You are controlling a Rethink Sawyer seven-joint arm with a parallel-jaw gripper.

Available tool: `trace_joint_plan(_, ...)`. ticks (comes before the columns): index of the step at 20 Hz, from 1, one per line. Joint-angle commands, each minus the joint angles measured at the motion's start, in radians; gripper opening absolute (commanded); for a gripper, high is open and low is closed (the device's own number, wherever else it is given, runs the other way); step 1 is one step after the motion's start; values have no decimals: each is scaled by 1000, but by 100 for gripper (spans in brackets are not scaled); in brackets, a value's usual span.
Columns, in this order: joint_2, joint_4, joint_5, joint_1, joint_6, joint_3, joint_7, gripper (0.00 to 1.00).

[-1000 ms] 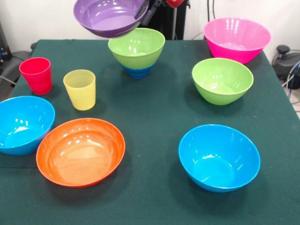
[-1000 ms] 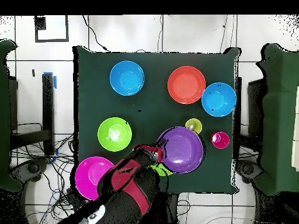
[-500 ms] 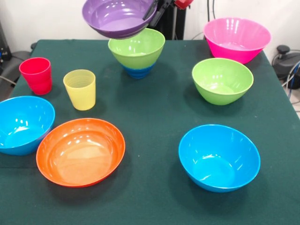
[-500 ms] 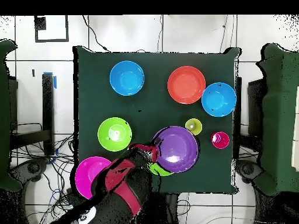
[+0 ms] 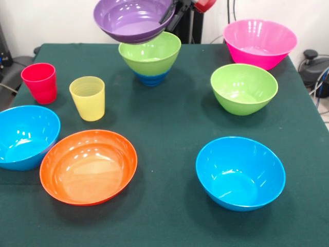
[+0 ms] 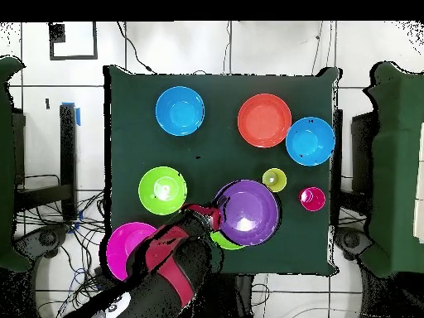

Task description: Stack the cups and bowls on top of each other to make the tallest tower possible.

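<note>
While gripper clamps purple bowl by rim above green bowl on dark blue bowl: needs centering, lowering, release.

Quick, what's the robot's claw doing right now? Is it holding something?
Claw: shut on the rim of the purple bowl, holding it in the air just above the lime green bowl that sits on the small dark blue bowl.
</note>
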Motion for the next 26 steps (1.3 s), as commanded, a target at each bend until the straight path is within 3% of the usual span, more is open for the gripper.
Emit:
trace_joint_plan(1,45,50,44,-6,-72,74,165,0)
trace_joint_plan(15,70,115,60,2,-159,84,180,0)
trace_joint_plan(26,67,150,86,24,-174,88,168,0)
